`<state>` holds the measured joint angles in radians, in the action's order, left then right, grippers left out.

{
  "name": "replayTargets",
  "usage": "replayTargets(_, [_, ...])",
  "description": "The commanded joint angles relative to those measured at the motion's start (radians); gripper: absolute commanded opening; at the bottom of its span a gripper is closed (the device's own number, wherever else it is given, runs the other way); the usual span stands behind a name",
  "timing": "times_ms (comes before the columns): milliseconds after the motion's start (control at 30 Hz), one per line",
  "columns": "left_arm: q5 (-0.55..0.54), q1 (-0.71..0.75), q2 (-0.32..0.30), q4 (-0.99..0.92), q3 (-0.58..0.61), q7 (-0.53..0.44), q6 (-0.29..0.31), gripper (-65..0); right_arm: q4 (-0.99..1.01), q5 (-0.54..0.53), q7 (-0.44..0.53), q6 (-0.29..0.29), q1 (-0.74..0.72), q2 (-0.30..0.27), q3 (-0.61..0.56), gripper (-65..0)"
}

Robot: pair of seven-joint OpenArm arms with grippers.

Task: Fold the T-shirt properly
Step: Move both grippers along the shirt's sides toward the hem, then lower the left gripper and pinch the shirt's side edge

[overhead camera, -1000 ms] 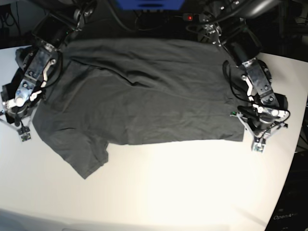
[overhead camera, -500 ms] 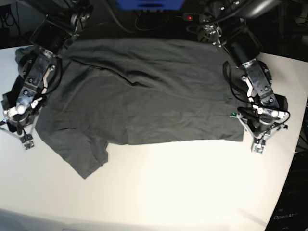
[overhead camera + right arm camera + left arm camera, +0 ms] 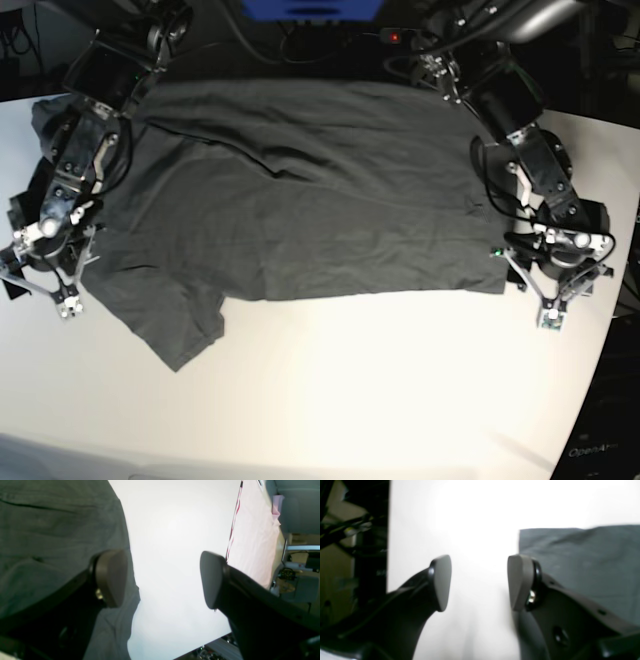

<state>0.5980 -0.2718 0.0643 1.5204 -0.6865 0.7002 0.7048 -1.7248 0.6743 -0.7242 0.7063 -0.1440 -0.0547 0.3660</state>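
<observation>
The dark grey T-shirt (image 3: 300, 210) lies spread on the white table (image 3: 350, 400), one sleeve (image 3: 180, 335) sticking out at the front left. My left gripper (image 3: 552, 300) stands open just off the shirt's right front corner. In the left wrist view the left gripper (image 3: 480, 582) has bare table between its pads and the T-shirt (image 3: 582, 560) beside the right pad. My right gripper (image 3: 42, 293) is open at the shirt's left edge. In the right wrist view the right gripper (image 3: 162, 578) has only table between its pads, the T-shirt (image 3: 50, 530) under the left one.
A blue device (image 3: 310, 8), cables and a red light (image 3: 396, 37) sit behind the table's back edge. The table's right edge (image 3: 610, 330) runs close to the left arm. A pale pink surface (image 3: 252, 542) shows beyond the table in the right wrist view.
Both grippers have gone from shut to open. Each has shifted slightly to the right and toward the front. The shirt lies flat as before.
</observation>
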Motion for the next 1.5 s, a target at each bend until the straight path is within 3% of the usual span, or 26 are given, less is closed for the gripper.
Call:
replayTargets(0, [-0.008, -0.037, -0.005, 0.013, 0.006, -0.014, -0.007, -30.4, -0.014, 0.005, 0.015, -0.008, -0.019, -0.009, 0.000, -20.7])
replayTargets(200, [0.012, -0.054, -0.014, -0.070, 0.046, -0.011, -0.007, -30.5, 0.073, 0.005, 0.016, -0.008, -0.045, -0.020, -0.031, -20.9])
replayTargets(500, [0.130, -0.076, -0.005, -0.085, 0.162, -0.007, -0.007, -32.7, 0.231, 0.005, 0.008, -0.008, -0.144, -0.041, -0.038, -21.0])
replayTargets(600, [0.153, -0.097, -0.010, -0.122, 0.167, 0.068, -0.007, -34.8, 0.273, 0.005, 0.007, -0.008, -0.167, -0.058, -0.058, -21.0])
replayTargets(1000, [0.145, -0.231, -0.070, -0.298, 0.161, 0.253, -0.007, -35.1, 0.326, 0.005, 0.007, -0.008, -0.190, -0.086, -0.065, -21.0])
replayTargets(1467, [0.010, -0.238, -0.079, -0.386, 0.141, 0.272, -0.007, -35.1, 0.325, 0.005, 0.007, -0.008, -0.179, -0.093, -0.065, -21.0])
